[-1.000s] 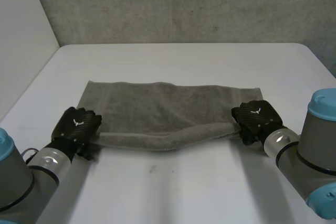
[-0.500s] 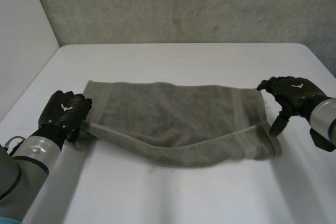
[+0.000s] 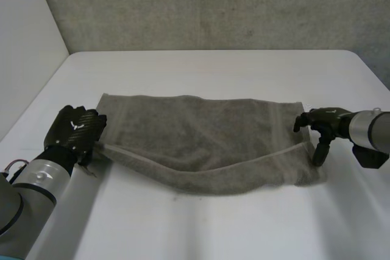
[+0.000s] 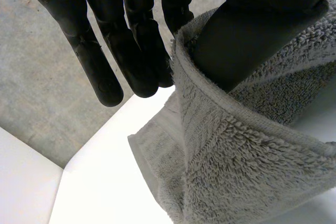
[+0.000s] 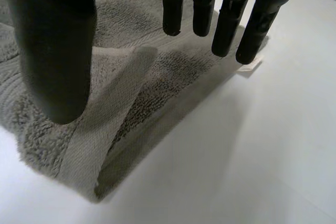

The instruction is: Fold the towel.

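The towel (image 3: 201, 135) lies across the middle of the bench (image 3: 213, 223), doubled lengthwise, with its upper layer sagging toward you between the two ends, so you look to be midway through the first fold or squaring it up. Your left hand (image 3: 76, 133) is at the near left corner, and its fingers (image 4: 134, 51) and thumb are clamped on the towel's edge, which curls up between them. Your right hand (image 3: 323, 127) hangs over the near right corner with its fingers (image 5: 226, 19) straight, spread from the thumb and holding nothing. The next move likely calls for that hand to come down and pinch both layers at its corner, so the two ends can be drawn taut and level. You cannot tell whether the right fingertips touch the cloth, nor how the lower layer lies under the upper one. The left grip is hidden beneath the back of that hand from above.
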Controlling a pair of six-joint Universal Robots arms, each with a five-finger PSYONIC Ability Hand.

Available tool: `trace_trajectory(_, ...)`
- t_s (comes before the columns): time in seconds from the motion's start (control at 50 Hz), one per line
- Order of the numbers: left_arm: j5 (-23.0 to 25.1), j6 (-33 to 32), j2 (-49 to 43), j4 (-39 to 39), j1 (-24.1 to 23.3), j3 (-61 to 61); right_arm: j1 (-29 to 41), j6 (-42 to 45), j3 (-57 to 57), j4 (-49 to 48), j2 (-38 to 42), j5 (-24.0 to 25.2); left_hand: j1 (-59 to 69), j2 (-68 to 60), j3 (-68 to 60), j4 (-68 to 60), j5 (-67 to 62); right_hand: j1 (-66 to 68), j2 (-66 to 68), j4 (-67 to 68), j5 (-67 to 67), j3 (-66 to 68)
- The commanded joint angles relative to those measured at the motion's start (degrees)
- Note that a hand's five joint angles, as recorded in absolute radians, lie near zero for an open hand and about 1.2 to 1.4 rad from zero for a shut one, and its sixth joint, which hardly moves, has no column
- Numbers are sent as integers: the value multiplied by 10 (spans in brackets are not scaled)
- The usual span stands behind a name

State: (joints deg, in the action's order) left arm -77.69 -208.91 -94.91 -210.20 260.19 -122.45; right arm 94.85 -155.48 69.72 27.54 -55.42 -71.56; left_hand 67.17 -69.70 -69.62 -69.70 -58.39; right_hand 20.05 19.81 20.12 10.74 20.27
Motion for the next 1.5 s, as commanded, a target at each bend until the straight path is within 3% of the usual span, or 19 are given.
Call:
trace_trajectory(0.02,0,0,0,-2,1,0,19,-11,-39,10,43,-3,128,-103,-104,-103,-116,53,56,52,46,51)
trace_trajectory(0.28,1,0,-5,-4,2,1,37,-40,-54,26,59,-1,128,-103,-104,-103,-116,252,254,251,245,250)
trace_trajectory(0.32,1,0,-6,-5,2,3,37,-40,-54,42,58,0,128,-103,-104,-103,-116,381,383,380,374,378)
trace_trajectory(0.34,1,0,-6,-5,2,3,37,-40,-54,42,58,0,128,-103,-104,-103,-116,381,384,381,374,379)
trace_trajectory(0.36,1,0,-7,-5,3,4,37,-36,-54,53,57,0,128,-103,-104,-103,-116,506,509,506,499,504)
trace_trajectory(0.38,1,0,-7,-5,3,4,37,-36,-54,53,57,0,128,-103,-104,-103,-116,508,510,507,501,505)
trace_trajectory(0.4,1,0,-7,-5,3,5,37,-34,-54,63,52,1,128,-103,-104,-103,-116,599,601,598,592,596)
trace_trajectory(0.6,0,-1,4,15,4,47,19,-38,-39,44,-98,41,128,-103,-104,-103,-116,600,602,599,593,597)
trace_trajectory(0.7,1,-1,72,97,8,101,-11,-48,0,-34,-267,53,128,-103,-104,-103,-116,600,602,599,593,597)
trace_trajectory(0.74,10,1,117,193,10,167,-19,-53,5,-42,-310,54,128,-103,-104,-103,-116,600,602,599,593,597)
trace_trajectory(0.76,10,1,117,194,10,167,-19,-53,5,-43,-311,54,128,-103,-104,-103,-116,600,602,599,593,597)
trace_trajectory(0.8,31,3,133,272,10,226,-26,-52,7,-45,-370,56,128,-103,-104,-103,-116,600,602,599,593,597)
trace_trajectory(0.82,31,3,133,272,10,226,-26,-52,7,-45,-370,56,128,-103,-104,-103,-116,600,602,599,593,597)
trace_trajectory(0.96,70,5,133,480,22,388,-29,-24,-9,11,-433,51,128,-103,-104,-103,-116,600,602,599,593,597)
trace_trajectory(1.1,119,1,36,632,48,484,-27,67,-5,99,-394,47,128,-103,-104,-103,-116,600,602,599,593,597)
trace_trajectory(1.14,134,-2,-9,671,48,496,-25,114,-2,117,-337,42,128,-103,-104,-103,-116,600,602,599,593,597)
trace_trajectory(1.36,129,-1,-153,637,40,536,39,137,-33,110,-185,-22,128,-103,-104,-103,-116,600,602,599,593,597)
trace_trajectory(1.4,128,1,-196,624,31,563,70,137,-74,99,-126,-55,128,-103,-104,-103,-116,600,602,599,593,597)
trace_trajectory(1.5,124,7,-252,586,7,618,89,134,-149,60,-53,-83,128,-103,-104,-103,-116,600,602,599,593,597)
